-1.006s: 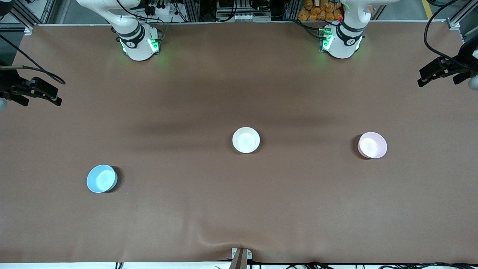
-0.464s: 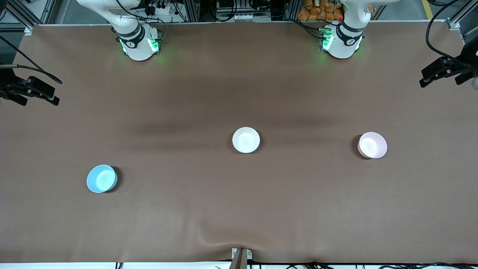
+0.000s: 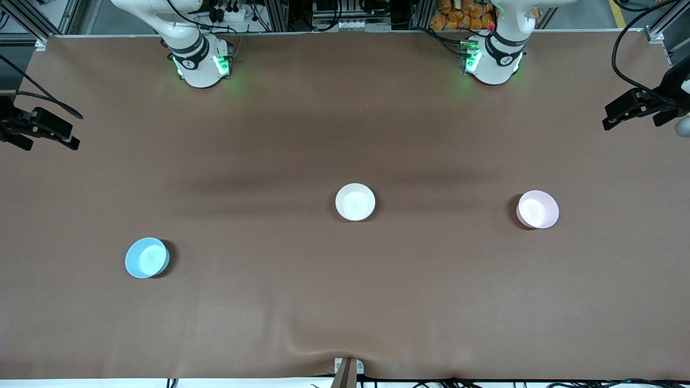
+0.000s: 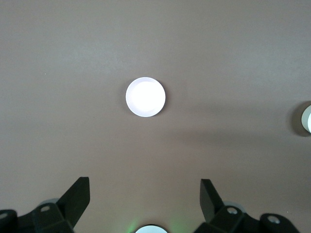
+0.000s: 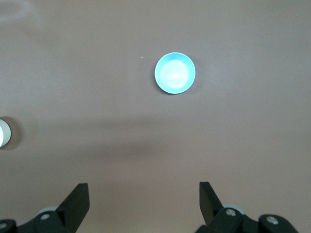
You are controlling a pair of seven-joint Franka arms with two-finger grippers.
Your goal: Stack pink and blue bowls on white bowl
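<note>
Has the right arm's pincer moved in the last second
Yes. In the front view the right pincer has slid toward the table's edge at the right arm's end and slightly toward the bases, away from the unmoved blue bowl.

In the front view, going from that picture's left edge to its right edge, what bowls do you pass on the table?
blue bowl → white bowl → pink bowl
</note>
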